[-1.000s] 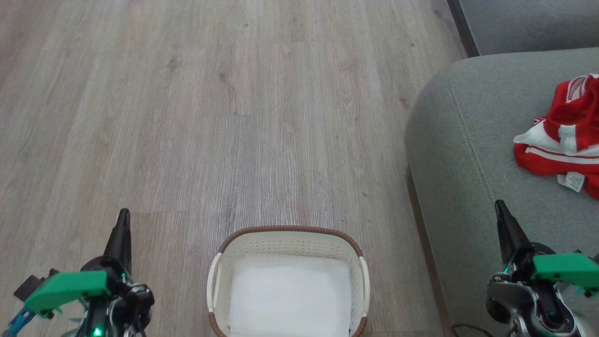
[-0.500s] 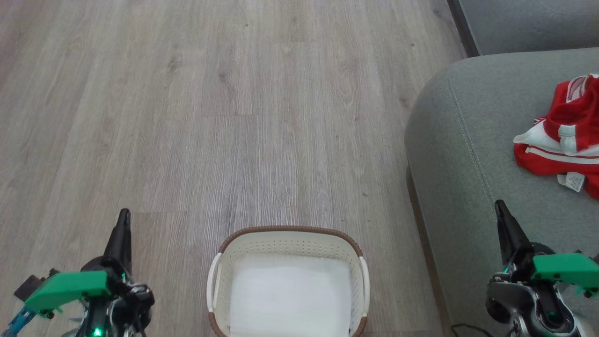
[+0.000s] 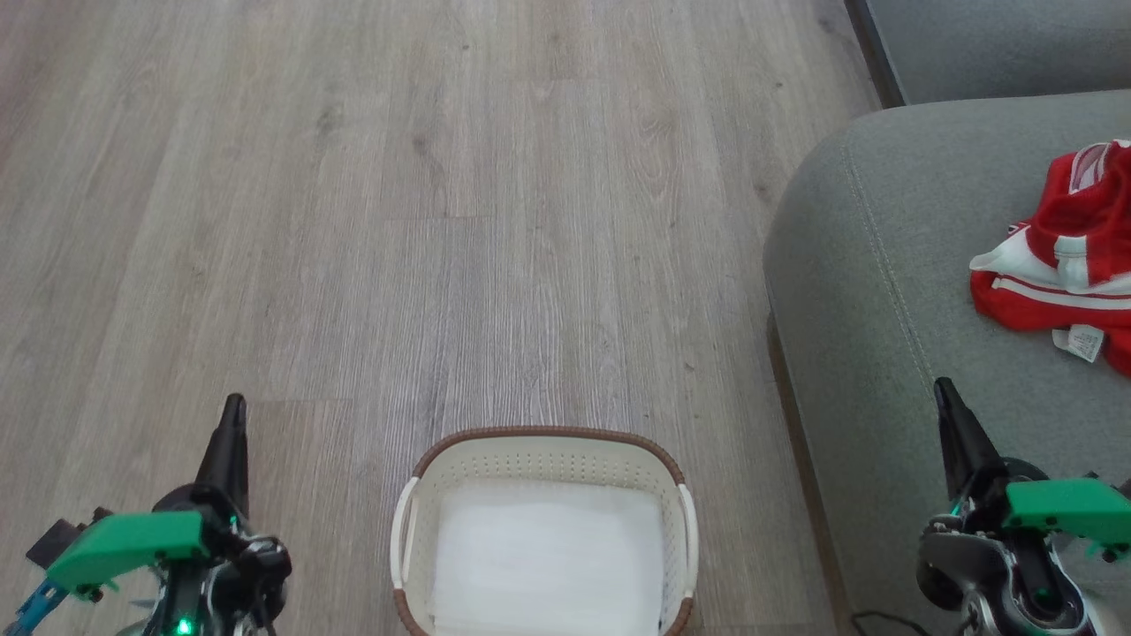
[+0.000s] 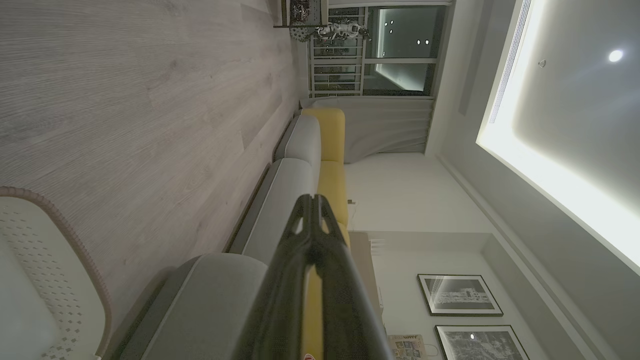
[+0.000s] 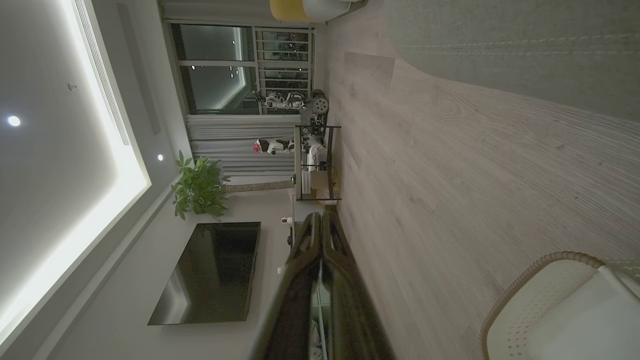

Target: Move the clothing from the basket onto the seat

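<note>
Nothing has moved over the last second: clothing lies on the seat at frame right, basket at bottom centre looks empty. Left hand and right hand both pinched together, holding nothing, parked low. Task doesn't look done yet

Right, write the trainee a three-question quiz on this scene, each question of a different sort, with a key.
1. True or false: the red clothing lies in the basket.
2. What does the basket stand on? A a table; B the wooden floor; C a shelf.
3. Fill in: the jaws of the left gripper and of the right gripper are both ____.
Key: 1 false, the clothing lies on the seat; 2 B; 3 shut.
</note>
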### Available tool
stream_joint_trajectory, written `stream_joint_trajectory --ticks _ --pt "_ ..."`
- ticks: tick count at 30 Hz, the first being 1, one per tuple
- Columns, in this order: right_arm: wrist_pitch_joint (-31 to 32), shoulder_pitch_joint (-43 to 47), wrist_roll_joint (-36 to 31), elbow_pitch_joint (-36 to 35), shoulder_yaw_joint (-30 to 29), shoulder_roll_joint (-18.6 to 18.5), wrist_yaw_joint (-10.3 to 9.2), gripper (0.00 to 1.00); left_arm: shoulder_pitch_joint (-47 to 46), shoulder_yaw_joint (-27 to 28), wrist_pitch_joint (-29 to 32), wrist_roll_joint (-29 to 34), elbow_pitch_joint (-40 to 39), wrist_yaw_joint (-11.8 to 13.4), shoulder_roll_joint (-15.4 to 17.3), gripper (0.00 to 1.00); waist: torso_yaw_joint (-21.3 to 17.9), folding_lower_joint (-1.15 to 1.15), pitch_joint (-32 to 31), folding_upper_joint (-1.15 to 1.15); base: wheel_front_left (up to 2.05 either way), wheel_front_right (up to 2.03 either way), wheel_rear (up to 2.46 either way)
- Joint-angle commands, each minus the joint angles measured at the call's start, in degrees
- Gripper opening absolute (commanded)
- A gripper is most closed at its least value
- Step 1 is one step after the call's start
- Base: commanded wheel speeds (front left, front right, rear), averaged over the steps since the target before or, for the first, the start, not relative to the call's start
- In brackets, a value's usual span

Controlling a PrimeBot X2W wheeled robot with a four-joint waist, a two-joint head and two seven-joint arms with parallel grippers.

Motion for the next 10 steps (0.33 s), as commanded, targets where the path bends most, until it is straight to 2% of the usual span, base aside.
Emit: stream_joint_trajectory --ticks 1,10 --pt "0.53 -2.87 -0.27 -1.84 0.98 0.15 -0.01 0.00 -2.90 1.94 0.25 0.20 -1.54 -0.37 0.34 0.00 0.00 0.00 0.00 0.00 0.00 0.00 0.00" --pt "0.58 -2.88 -0.32 -1.84 0.92 0.19 -0.01 0.00 -2.90 1.99 0.29 0.25 -1.53 -0.37 0.30 0.00 0.00 0.00 0.00 0.00 0.00 0.00 0.00"
